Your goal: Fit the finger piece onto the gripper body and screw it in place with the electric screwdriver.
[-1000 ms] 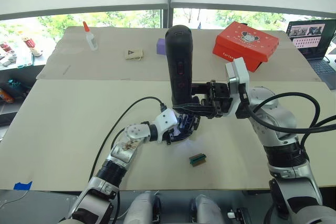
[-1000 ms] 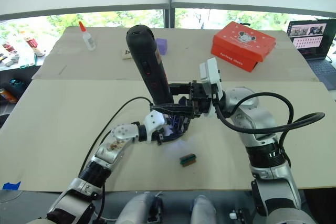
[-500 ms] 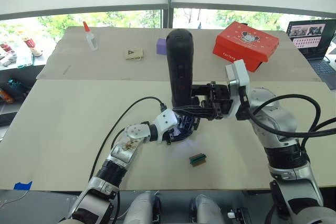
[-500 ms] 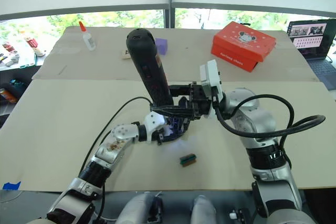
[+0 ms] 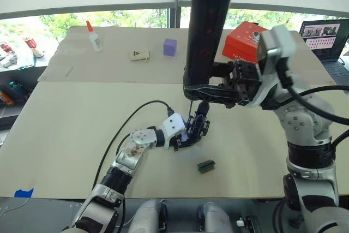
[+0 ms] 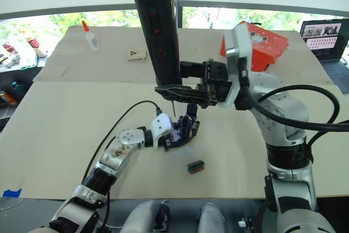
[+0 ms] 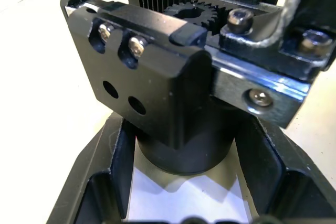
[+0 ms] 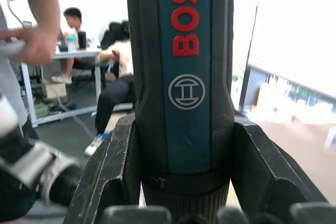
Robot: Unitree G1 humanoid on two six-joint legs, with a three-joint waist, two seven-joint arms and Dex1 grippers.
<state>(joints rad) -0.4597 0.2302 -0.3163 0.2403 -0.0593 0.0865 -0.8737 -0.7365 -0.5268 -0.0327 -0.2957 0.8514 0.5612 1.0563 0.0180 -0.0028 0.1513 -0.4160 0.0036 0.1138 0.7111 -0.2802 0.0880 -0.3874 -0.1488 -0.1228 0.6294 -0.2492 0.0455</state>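
My left gripper (image 5: 190, 133) is shut on the round base of the gripper body (image 5: 194, 127), holding it on the table. In the left wrist view the gripper body (image 7: 184, 72) shows gears and a black block (image 7: 137, 72) with two screws and two empty holes. A pointed black finger (image 5: 202, 111) sticks up from the body; I cannot tell whether it is the finger piece. My right gripper (image 5: 206, 89) is shut on the electric screwdriver (image 5: 210, 20), upright above the body. Its thin bit (image 5: 189, 106) points down, its tip just above the body.
A small green-and-brown block (image 5: 205, 165) lies in front of the body. A red box (image 5: 246, 36), a purple cube (image 5: 170, 47), a small pouch and a glue bottle (image 5: 92, 37) sit at the back. A laptop (image 5: 326, 34) stands far right. People show behind the screwdriver (image 8: 181, 77).
My right arm has risen with the screwdriver, lifting the bit up from the gripper body. The left gripper and the body have stayed in place.
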